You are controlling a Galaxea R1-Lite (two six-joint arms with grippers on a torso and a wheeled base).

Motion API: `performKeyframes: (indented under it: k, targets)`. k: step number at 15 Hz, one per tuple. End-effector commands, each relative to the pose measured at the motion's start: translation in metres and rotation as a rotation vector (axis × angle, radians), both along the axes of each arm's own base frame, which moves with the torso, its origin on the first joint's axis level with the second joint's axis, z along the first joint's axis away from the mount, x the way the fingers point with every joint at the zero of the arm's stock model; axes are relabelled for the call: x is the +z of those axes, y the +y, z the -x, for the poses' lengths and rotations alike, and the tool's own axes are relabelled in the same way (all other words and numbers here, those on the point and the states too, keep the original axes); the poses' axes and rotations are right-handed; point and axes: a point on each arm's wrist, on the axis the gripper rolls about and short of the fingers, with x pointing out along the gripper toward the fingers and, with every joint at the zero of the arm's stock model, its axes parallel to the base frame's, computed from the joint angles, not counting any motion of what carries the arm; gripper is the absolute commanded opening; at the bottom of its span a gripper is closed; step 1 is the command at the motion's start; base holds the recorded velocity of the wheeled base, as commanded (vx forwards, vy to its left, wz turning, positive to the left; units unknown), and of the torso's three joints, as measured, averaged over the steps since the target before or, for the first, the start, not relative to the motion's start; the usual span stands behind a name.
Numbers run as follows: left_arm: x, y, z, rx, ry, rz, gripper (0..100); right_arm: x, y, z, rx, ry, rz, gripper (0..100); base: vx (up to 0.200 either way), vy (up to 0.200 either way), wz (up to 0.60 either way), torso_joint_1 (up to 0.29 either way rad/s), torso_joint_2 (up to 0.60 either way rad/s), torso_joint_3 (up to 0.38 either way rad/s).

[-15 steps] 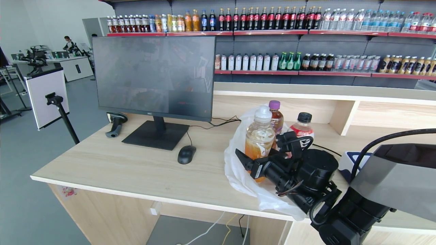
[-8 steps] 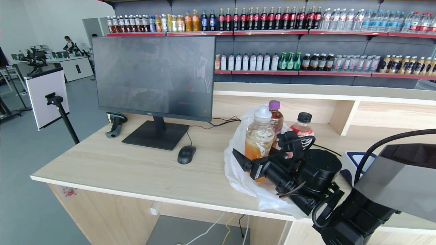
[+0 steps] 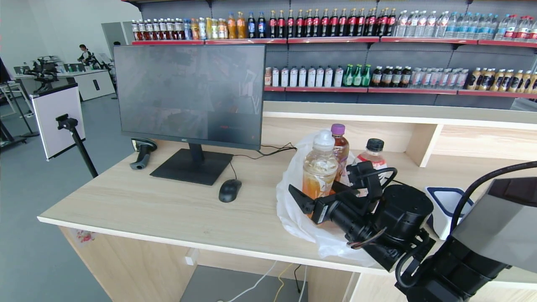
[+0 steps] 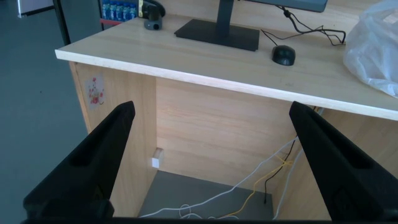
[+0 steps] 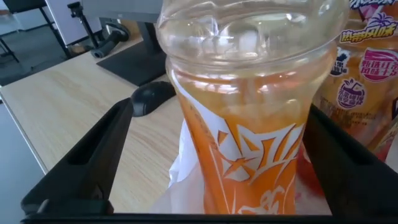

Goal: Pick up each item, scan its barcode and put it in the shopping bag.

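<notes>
We see coloured print and round badges on the pink-labelled bottle [image 5: 367,74] beside the orange-drink bottle [image 5: 249,137], too cut off for us to read. At the head view's left centre, the monitor [image 3: 189,94] carries a tiny bezel mark, unreadable.

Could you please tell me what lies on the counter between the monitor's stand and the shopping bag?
In the head view, a black mouse lies on bare wood between the monitor stand and the shopping bag.
</notes>
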Motion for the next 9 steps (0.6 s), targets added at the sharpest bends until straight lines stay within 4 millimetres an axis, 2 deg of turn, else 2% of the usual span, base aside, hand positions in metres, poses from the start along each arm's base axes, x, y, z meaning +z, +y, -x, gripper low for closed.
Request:
performKeyframes:
  k: [1, 7, 9]
  targets:
    - [0.000, 0.000, 0.000, 0.000, -0.001, 0.001, 100, 0.004, -0.001, 0.001, -0.001, -0.008, -0.006, 100, 0.000, 0.000, 0.00, 0.000, 0.00, 0.000]
    - [0.000, 0.000, 0.000, 0.000, 0.000, -0.005, 100, 0.014, -0.009, 0.013, 0.001, -0.016, -0.012, 100, 0.000, 0.000, 0.00, 0.000, 0.00, 0.000]
    - [0.000, 0.000, 0.000, 0.000, 0.000, -0.005, 100, 0.023, -0.016, 0.021, -0.004, -0.032, -0.023, 100, 0.000, 0.000, 0.00, 0.000, 0.00, 0.000]
